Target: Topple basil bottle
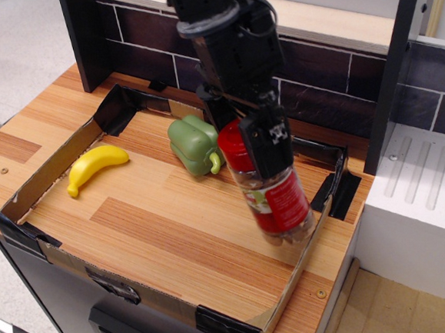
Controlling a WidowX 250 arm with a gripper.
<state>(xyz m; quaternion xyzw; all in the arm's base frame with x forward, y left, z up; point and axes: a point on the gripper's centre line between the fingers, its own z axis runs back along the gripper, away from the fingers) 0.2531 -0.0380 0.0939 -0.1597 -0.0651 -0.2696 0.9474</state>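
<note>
The basil bottle point(275, 197) is a clear jar with a red cap, brown flakes and a red-and-white label. It leans steeply, its cap toward the back left and its base near the tray's right wall. My black gripper point(252, 137) comes down from above and is shut on the bottle's upper part, just below the red cap. One finger point(268, 141) covers the bottle's front. The green pepper point(194, 144) sits just left of the bottle.
A yellow banana point(95, 165) lies at the tray's left. The cardboard tray wall point(310, 248) with black taped corners runs close beside the bottle's base. A dark brick back wall stands behind, and a white ribbed unit point(428, 189) at the right.
</note>
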